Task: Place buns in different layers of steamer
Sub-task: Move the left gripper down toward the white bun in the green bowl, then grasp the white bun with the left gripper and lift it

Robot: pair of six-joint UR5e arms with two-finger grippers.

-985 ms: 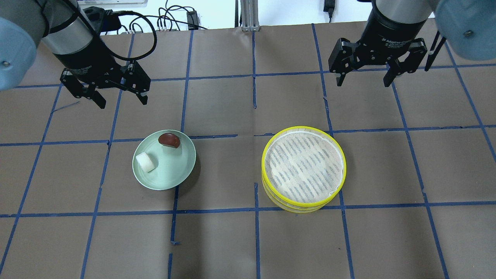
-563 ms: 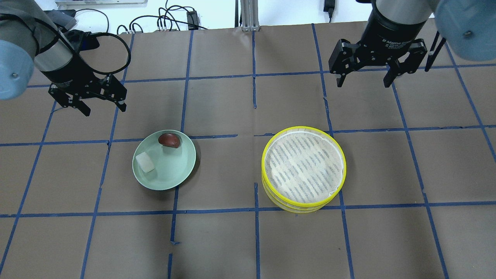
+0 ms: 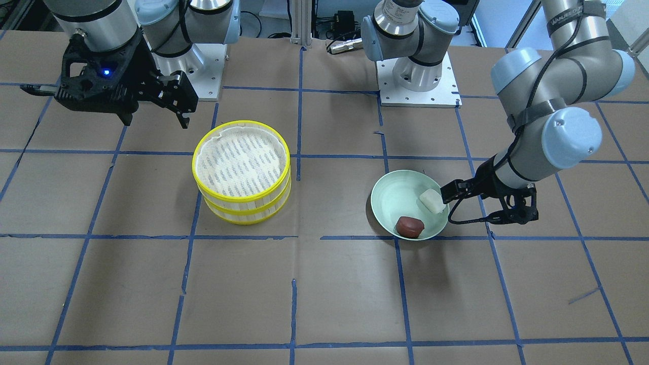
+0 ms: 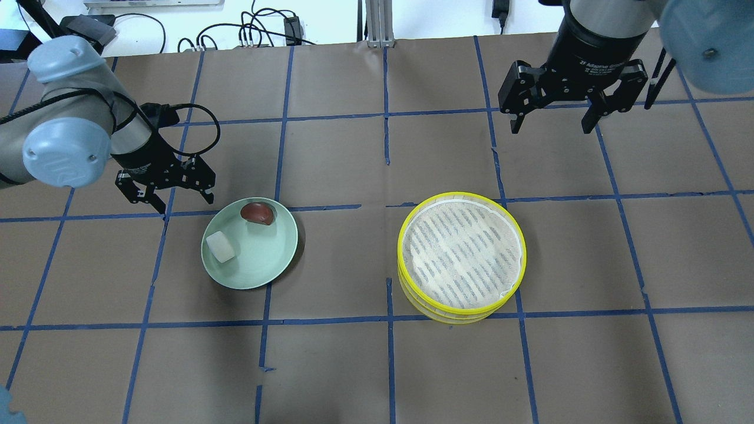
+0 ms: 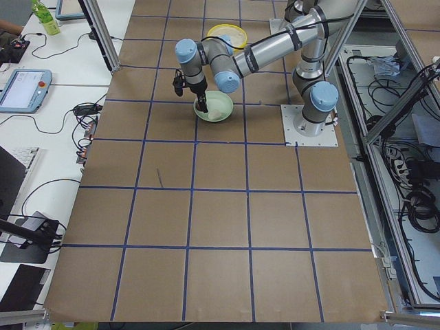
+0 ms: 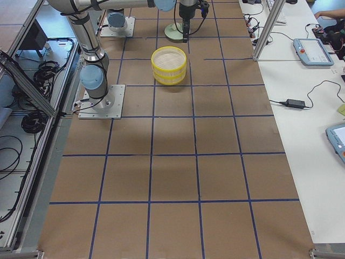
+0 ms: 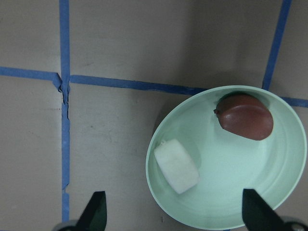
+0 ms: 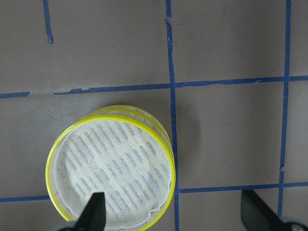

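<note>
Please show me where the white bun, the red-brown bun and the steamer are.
white bun (image 4: 221, 246): overhead view, middle of its top.
red-brown bun (image 4: 257, 212): overhead view, middle of its glossy top.
steamer (image 4: 462, 250): overhead view, middle of its bare white liner.

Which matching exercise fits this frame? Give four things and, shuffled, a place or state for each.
1. white bun
2. steamer
3. left gripper
4. right gripper

A. open, beside the green plate
B. two tiers stacked, top liner bare
C. open, apart from the steamer
D. lying on the green plate

Pairs: 1-D, 2-B, 3-A, 4-C.
</note>
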